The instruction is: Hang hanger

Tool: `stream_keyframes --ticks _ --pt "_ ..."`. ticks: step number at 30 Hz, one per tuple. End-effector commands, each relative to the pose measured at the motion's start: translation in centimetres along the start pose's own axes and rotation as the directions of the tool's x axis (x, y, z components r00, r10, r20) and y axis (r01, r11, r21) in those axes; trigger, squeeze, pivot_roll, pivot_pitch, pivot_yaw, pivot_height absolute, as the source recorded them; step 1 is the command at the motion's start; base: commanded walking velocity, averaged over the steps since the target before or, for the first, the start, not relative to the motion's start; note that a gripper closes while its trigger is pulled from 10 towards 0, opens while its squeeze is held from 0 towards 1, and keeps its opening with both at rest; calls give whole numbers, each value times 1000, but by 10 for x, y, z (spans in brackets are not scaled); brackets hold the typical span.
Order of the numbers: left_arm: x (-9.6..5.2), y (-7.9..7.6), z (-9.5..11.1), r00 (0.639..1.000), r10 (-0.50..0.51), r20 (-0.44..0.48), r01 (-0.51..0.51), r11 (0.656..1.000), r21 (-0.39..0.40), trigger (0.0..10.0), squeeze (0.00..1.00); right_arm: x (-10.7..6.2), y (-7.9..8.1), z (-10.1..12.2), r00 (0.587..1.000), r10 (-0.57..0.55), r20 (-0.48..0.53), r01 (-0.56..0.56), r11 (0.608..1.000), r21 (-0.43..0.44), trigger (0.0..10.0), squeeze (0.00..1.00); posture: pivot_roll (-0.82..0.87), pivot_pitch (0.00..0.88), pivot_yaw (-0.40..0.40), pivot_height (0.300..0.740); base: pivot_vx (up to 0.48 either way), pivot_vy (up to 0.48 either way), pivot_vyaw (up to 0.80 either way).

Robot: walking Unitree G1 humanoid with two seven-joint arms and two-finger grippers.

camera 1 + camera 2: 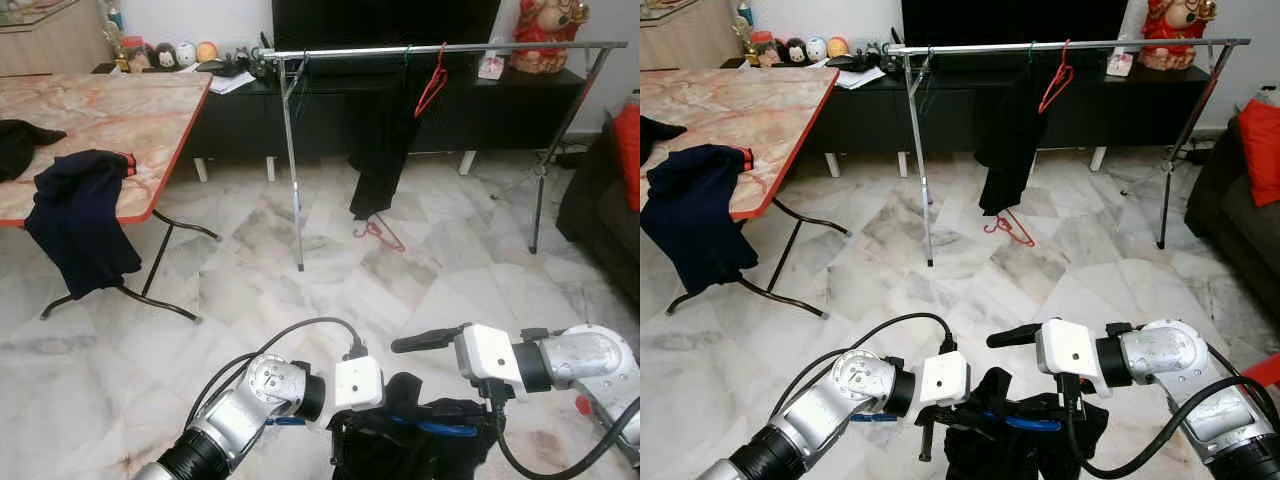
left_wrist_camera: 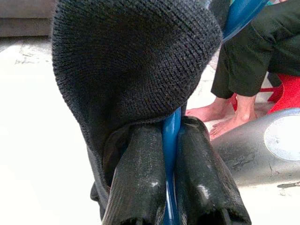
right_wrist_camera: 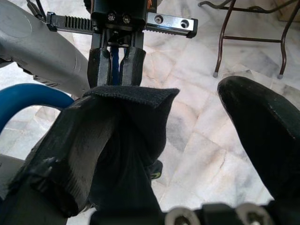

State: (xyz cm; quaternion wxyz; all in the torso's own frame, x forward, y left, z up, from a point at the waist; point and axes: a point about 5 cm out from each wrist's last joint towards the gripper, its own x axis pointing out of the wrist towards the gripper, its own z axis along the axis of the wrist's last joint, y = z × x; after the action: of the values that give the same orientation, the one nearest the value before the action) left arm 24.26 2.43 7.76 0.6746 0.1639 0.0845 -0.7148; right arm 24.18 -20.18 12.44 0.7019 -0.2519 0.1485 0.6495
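Note:
A blue hanger [image 1: 445,428] with a black knitted garment [image 1: 410,445] on it hangs low in front of me, between both arms. My left gripper [image 2: 171,129] is shut on the blue hanger's bar, and it shows again clamped on that bar in the right wrist view [image 3: 117,63]. My right gripper [image 3: 187,108] is open: the black cloth is draped over one finger [image 3: 108,136], the other stands wide apart. The steel clothes rail [image 1: 440,48] stands across the room, carrying a red hanger [image 1: 432,85] and a hanging black garment [image 1: 385,130].
Another red hanger [image 1: 378,232] lies on the marble floor under the rail. A marble-top folding table [image 1: 110,110] with a dark blue garment [image 1: 75,210] stands at left, a dark sofa [image 1: 600,200] at right. A seated person's bare feet [image 2: 225,117] are close by.

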Motion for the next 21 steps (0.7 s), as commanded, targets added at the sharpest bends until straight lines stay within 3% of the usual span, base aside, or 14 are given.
stream_keyframes --ticks 1,21 --pt "-67 58 16 894 442 66 -441 897 -37 10000 0 21 56 -33 915 396 -73 -382 911 153 10000 0 -136 9 -93 740 0 0 0" --pt "-67 58 16 894 442 66 -441 897 -37 10000 0 21 56 -33 915 396 -73 -382 911 153 10000 0 -136 9 -93 740 0 0 0"
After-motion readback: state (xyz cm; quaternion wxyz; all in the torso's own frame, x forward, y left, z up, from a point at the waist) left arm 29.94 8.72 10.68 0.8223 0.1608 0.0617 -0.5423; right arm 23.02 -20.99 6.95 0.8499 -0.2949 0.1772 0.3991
